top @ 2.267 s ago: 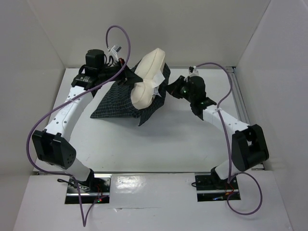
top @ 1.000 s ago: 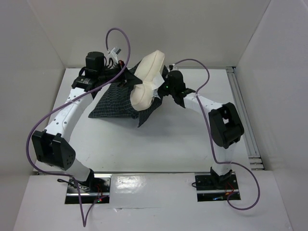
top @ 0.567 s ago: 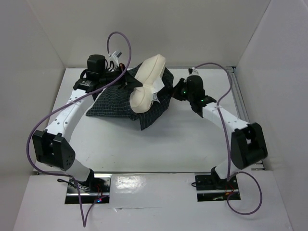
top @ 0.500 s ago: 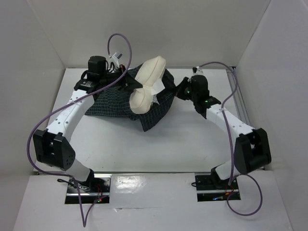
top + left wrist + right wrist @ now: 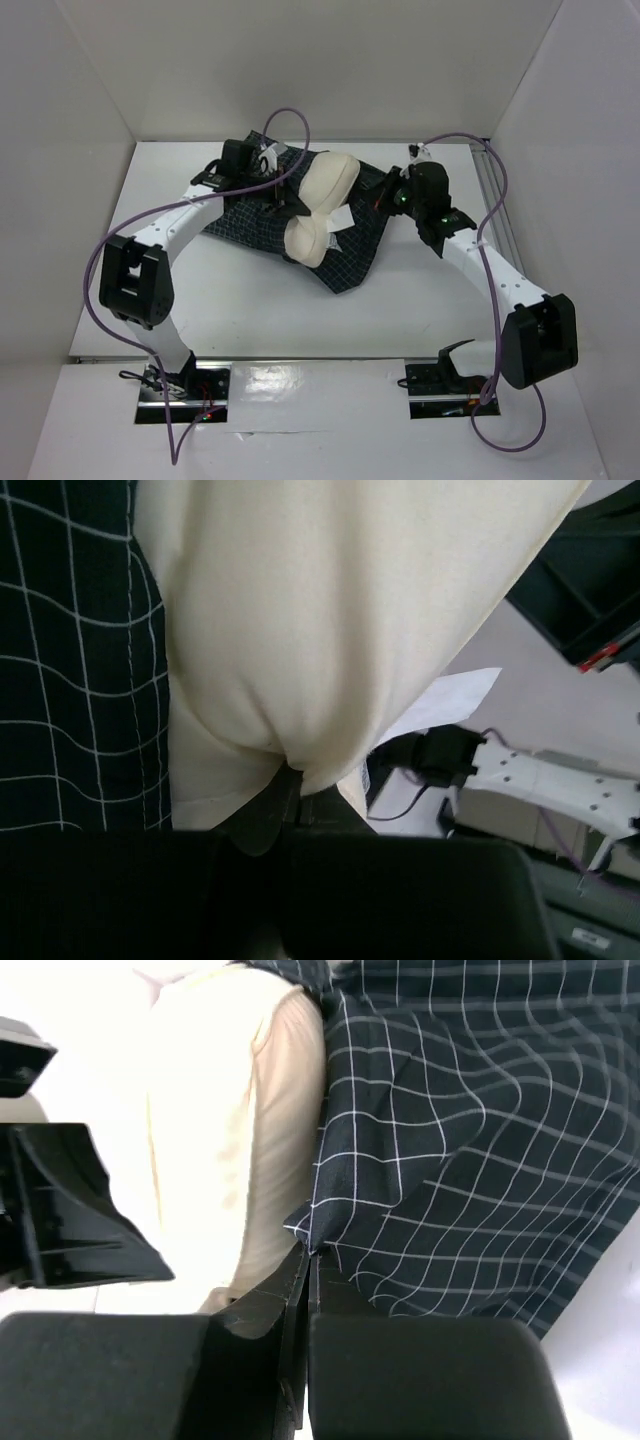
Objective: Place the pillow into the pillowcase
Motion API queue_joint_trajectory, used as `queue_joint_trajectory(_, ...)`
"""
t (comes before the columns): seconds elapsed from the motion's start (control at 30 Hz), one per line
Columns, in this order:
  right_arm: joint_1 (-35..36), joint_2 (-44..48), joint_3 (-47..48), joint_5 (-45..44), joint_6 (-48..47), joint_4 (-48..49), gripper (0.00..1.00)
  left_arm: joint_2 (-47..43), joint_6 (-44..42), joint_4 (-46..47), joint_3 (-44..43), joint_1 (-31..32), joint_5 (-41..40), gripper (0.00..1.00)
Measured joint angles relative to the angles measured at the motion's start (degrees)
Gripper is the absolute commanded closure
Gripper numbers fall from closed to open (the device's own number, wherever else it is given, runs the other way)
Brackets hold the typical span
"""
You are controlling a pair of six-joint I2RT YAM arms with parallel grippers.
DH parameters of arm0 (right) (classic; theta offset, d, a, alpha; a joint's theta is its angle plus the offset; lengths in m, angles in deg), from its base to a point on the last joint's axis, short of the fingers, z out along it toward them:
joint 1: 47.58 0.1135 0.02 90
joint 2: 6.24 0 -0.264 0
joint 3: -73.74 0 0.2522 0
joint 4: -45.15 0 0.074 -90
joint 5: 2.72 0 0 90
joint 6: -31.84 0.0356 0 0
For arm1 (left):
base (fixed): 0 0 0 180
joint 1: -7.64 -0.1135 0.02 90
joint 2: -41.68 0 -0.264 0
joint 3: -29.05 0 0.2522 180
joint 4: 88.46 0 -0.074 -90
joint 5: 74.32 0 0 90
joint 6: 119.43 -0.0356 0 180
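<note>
A white table (image 5: 250, 310) is spreading across the middle of the scene. White walls are standing around the table: a back wall (image 5: 330, 60) behind it and a side wall (image 5: 50, 200) slanting off its left. A metal rail (image 5: 503, 235) is running along the table's right edge. A glossy white ledge (image 5: 320, 410) is lying against the table's near edge.

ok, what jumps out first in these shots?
The cream pillow, cinched at its middle, sprawls over the dark checked pillowcase at the far middle of the white table. Both arms meet there: the left arm's jaws are shut on a fold of the pillow, and the right arm's jaws are shut on the pillowcase's edge.
</note>
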Motion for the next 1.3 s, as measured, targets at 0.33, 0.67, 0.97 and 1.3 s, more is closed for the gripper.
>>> queue_joint_trajectory(0.33, -1.3, 0.5, -5.9, -1.0, -0.7, -3.5, 1.0, 1.9, -11.5, -17.0, -16.3, 7.9, -13.8, 0.19)
queue_joint_trajectory(0.67, -1.5, 3.3, -6.2, -1.5, -1.9, -3.7, 1.0, 12.4, -11.6, -15.4, -35.6, 17.1, -19.8, 0.02)
queue_joint_trajectory(0.97, -1.5, 3.7, -6.2, -0.9, -1.9, -3.8, 1.0, 21.0, -15.3, -15.8, -41.0, 23.6, -38.6, 0.0)
queue_joint_trajectory(1.3, -1.5, 4.8, -6.3, -1.6, -1.3, -4.0, 1.0, 22.8, -17.8, -14.8, -40.2, 24.3, -41.2, 1.0)
